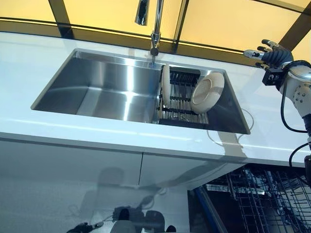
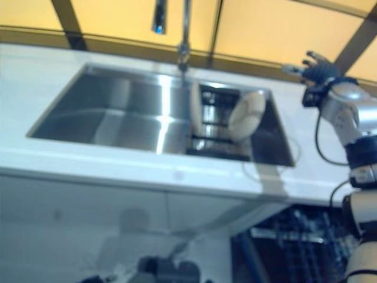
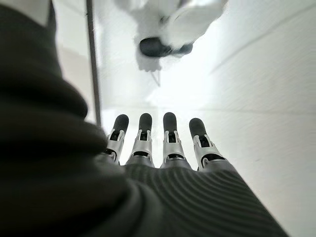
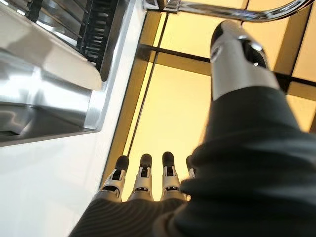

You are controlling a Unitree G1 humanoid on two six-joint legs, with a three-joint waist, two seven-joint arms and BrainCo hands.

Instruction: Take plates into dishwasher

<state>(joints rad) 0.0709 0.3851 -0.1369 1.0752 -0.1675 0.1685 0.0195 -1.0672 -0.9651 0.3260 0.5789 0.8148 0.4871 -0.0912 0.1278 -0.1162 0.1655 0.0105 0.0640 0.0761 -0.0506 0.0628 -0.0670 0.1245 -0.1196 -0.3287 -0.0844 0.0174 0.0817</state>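
A: In the left eye view, what is standing where?

B: 2 cream round ceramic plates are sitting in the black wire dish rack (image 1: pixel 182 104) at the right end of the brushed steel rectangular sink (image 1: pixel 112 90). The upright plate (image 1: pixel 166 86) is standing on edge at the rack's left; the tilted plate (image 1: pixel 207 91) is leaning at its right. The right hand (image 1: pixel 269 53) is hovering over the white countertop (image 1: pixel 29 63), right of the sink, fingers spread and holding nothing. The dishwasher's dark wire basket (image 1: pixel 262 199) is lying open below the counter edge.

A: And the right eye view?

B: Same layout; the right hand (image 2: pixel 315 69) is well apart from both plates.

A: The left wrist view?

B: The left hand (image 3: pixel 158 143) is hanging low, fingers straight and side by side, empty.

A: The right wrist view?

B: Straight fingers (image 4: pixel 143 180) again, with the chrome curved tap (image 4: pixel 237 7) showing beyond them.

A: What could go wrong?

B: I judge the leaning plate is resting loosely, so a reach clipping its rim is risking knocking it into the sink. Glazed ceramic may also slip from a shallow pinch while travelling down over the counter edge to the basket.
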